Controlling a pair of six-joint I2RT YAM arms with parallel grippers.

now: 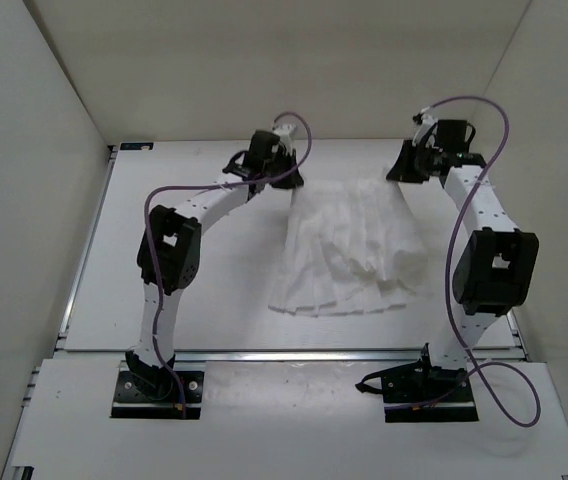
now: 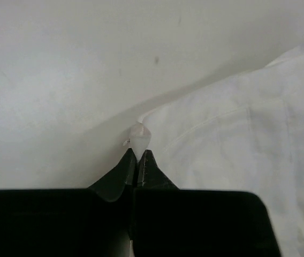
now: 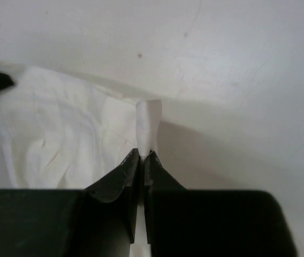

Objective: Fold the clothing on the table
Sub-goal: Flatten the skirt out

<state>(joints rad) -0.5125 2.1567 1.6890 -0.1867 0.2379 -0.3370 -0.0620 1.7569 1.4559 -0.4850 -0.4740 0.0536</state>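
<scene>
The left pincer (image 2: 137, 154) is pressed together on a small tuft at one far corner of the clothing (image 1: 349, 250), while the right pincer (image 3: 143, 155) nips a raised fold at the other far corner. The white, ribbed clothing lies spread on the surface (image 1: 194, 300), fanning toward the near edge. Soft, light and limp, it will likely sag when lifted; the far corners look the sensible hold.
</scene>
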